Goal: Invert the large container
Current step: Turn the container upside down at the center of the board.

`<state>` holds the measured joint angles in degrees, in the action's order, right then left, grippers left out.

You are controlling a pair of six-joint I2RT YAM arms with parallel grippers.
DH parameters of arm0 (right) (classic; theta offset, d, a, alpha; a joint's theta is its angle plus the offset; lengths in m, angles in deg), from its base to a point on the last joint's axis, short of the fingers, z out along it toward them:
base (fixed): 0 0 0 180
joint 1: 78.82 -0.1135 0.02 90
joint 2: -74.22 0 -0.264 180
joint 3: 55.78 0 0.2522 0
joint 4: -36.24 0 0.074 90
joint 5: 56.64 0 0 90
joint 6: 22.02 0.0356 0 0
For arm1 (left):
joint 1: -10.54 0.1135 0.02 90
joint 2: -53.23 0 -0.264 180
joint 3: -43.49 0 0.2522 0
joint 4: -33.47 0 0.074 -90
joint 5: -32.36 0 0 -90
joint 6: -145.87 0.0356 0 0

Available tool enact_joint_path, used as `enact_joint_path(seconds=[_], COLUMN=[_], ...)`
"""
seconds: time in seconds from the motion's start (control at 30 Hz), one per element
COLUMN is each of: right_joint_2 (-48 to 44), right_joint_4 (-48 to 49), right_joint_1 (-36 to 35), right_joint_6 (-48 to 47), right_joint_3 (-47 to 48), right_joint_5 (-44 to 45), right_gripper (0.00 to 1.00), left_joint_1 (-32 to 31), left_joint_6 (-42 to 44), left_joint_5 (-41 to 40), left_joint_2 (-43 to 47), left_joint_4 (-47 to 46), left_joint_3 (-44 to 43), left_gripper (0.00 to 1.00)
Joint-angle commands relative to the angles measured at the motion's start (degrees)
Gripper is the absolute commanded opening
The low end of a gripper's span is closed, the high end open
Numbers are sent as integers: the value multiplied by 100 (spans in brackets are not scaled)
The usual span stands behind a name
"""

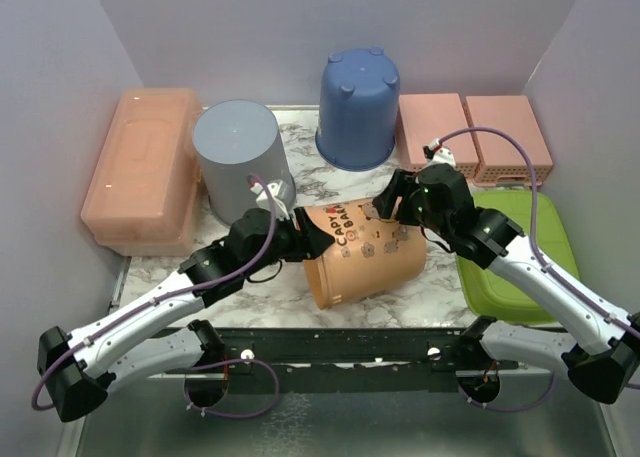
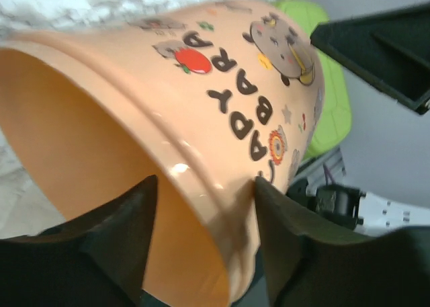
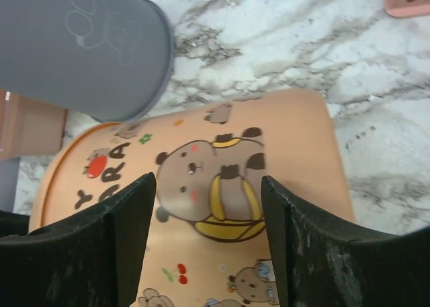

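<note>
My left fingers [image 2: 127, 233] are open around the rim of the orange container [image 1: 362, 249], one inside the mouth and one outside. My right fingers [image 3: 121, 240] stand released, spread over its printed side towards the base. The container lies on its side on the desk [image 1: 305, 172], just in front of the upturned grey tub [image 1: 240, 157].

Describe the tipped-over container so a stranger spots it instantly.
On the marble tabletop, look mid-table, between left hand and right hand. The peach container lies there on its side; unlike the upturned grey container and blue container behind, it carries cartoon bears and lettering.
</note>
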<state>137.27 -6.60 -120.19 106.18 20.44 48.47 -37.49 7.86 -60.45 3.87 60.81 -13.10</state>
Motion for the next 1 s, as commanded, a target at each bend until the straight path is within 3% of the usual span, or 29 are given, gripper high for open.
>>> enact_joint_path(seconds=[0.0,0.07,0.17,0.27,0.47,0.6,0.97], right_joint_2=[-404,-611,-1007,-1246,-1410,-1418,-1396], right_joint_4=[-899,-1050,-833,-652,61,283,363], right_joint_1=[303,626,1744,2442,2581,2589,2589], right_joint_6=[-162,-250,-554,-677,-212,60,168], right_joint_3=[-254,-405,-836,-1226,-1768,-1929,-2033], right_joint_5=[152,22,-1250,-2356,-3599,-3723,-3645], right_gripper=[69,73,74,75,76,76,77], left_joint_1=[-655,-705,-708,-708,-708,-708,-708], left_joint_6=[28,44,46,97,282,470,736], left_joint_5=[-874,-980,-1271,-1337,-1209,-1162,-1991], left_joint_2=[-422,-555,-490,-373,-425,-572,-347], left_joint_4=[333,431,609,642,666,887,1962], left_joint_3=[-408,-488,-522,-521,-571,-793,-1504], left_gripper=[50,40,37,40,53,69,80])
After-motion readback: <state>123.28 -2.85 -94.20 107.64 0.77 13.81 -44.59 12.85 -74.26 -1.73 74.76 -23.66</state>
